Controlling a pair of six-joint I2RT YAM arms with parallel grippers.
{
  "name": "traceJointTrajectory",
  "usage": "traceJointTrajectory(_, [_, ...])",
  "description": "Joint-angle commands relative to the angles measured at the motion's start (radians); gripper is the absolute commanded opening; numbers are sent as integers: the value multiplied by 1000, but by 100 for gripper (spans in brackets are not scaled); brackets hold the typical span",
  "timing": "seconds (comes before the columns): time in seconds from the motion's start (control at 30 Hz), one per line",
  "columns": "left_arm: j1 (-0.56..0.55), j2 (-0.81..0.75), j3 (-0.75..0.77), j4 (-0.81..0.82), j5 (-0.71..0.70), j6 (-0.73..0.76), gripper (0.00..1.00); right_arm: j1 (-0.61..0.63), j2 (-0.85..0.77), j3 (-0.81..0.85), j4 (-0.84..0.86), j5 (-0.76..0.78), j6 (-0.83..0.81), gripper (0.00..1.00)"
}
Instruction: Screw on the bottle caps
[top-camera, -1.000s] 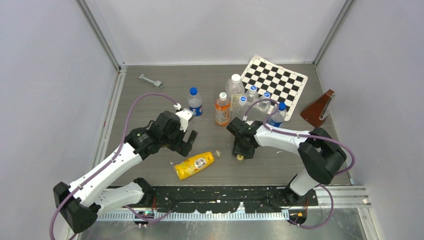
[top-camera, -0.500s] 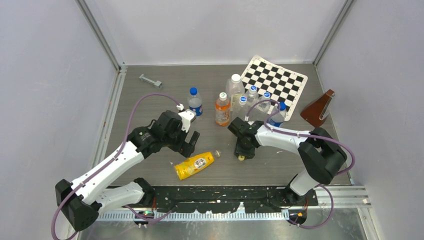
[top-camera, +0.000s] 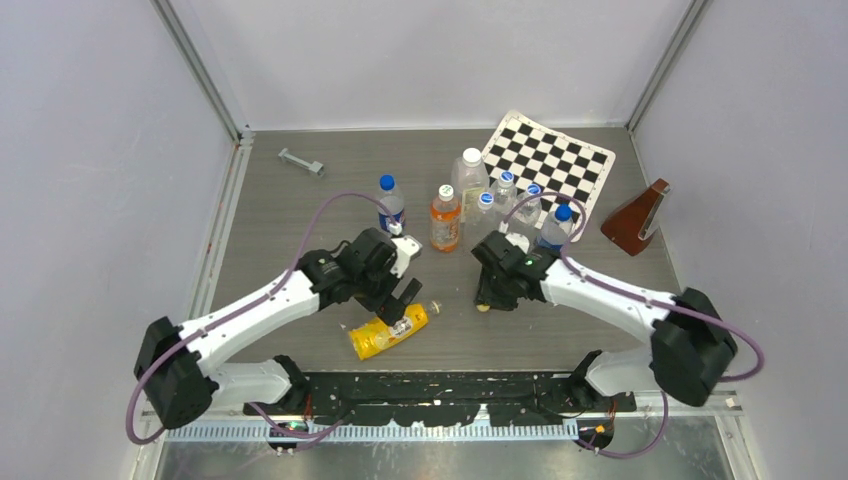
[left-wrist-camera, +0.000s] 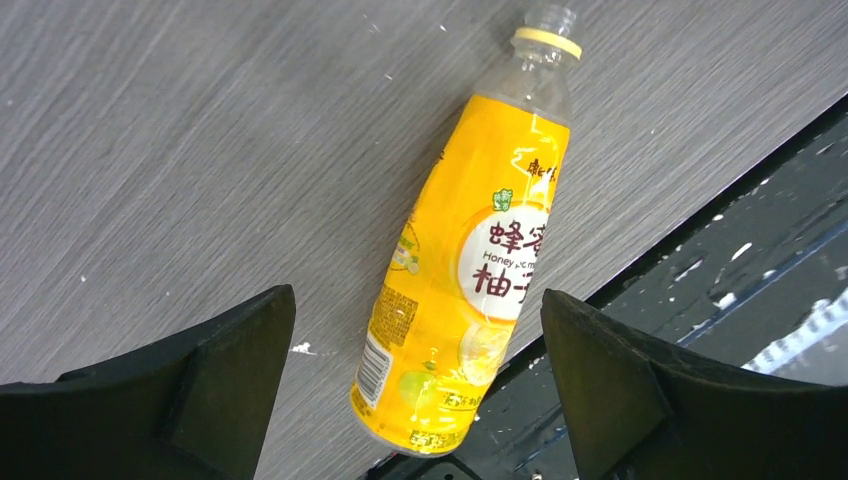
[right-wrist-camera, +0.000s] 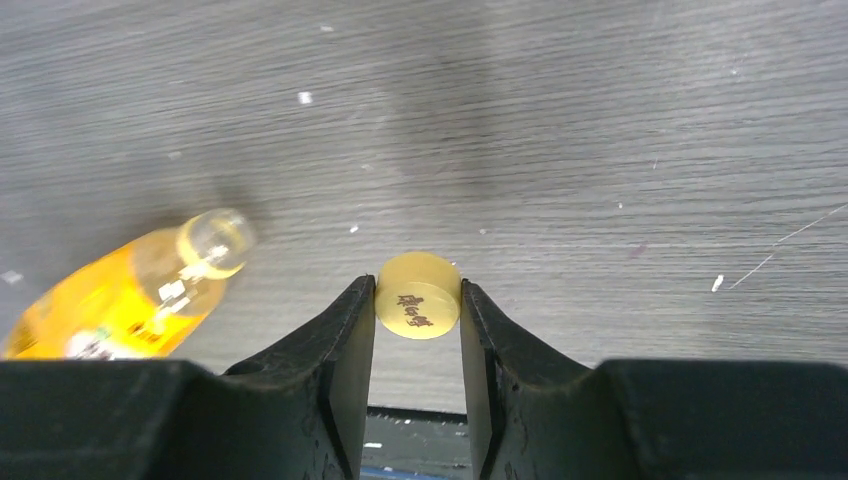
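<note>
The yellow juice bottle (top-camera: 390, 330) (left-wrist-camera: 470, 250) lies on its side near the table's front edge, its open neck (right-wrist-camera: 218, 240) pointing right and back. My left gripper (top-camera: 402, 300) (left-wrist-camera: 420, 375) hangs open just above it, one finger on each side of its lower body, not touching. My right gripper (top-camera: 487, 300) (right-wrist-camera: 418, 300) is shut on the yellow cap (right-wrist-camera: 418, 295) (top-camera: 484, 307), low over the table right of the neck. A small clear bottle with a blue label (top-camera: 390, 208) stands upright behind the left arm, a blue cap (top-camera: 387, 182) on it.
An orange-drink bottle (top-camera: 445, 218), a tall clear bottle (top-camera: 470, 173) and several small bottles (top-camera: 520, 205) cluster at the back centre. Behind them lies a checkerboard sheet (top-camera: 550, 160). A brown wedge (top-camera: 637, 218) stands right, a metal part (top-camera: 302, 161) back left, the black rail (top-camera: 450, 385) in front.
My left arm has swung right and forward, bringing its open gripper over the juice bottle. My right gripper has closed on the yellow cap, and its arm has lifted it a little.
</note>
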Motion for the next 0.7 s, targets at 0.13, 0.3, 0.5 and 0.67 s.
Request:
traceJointTrajectory(0.13, [-75, 160, 42, 61, -76, 63, 96, -1, -316, -35, 69, 17, -127, 1])
traceJointTrajectory(0.3, [-75, 192, 6, 135, -56, 31, 96, -2, -406, -75, 109, 24, -158, 1])
traceJointTrajectory(0.5, [-74, 233, -63, 243, -3, -37, 96, -1, -411, -88, 126, 10, -161, 1])
traceJointTrajectory(0.67, [-68, 283, -67, 242, -1, -66, 95, -2, -418, -93, 148, -6, -164, 1])
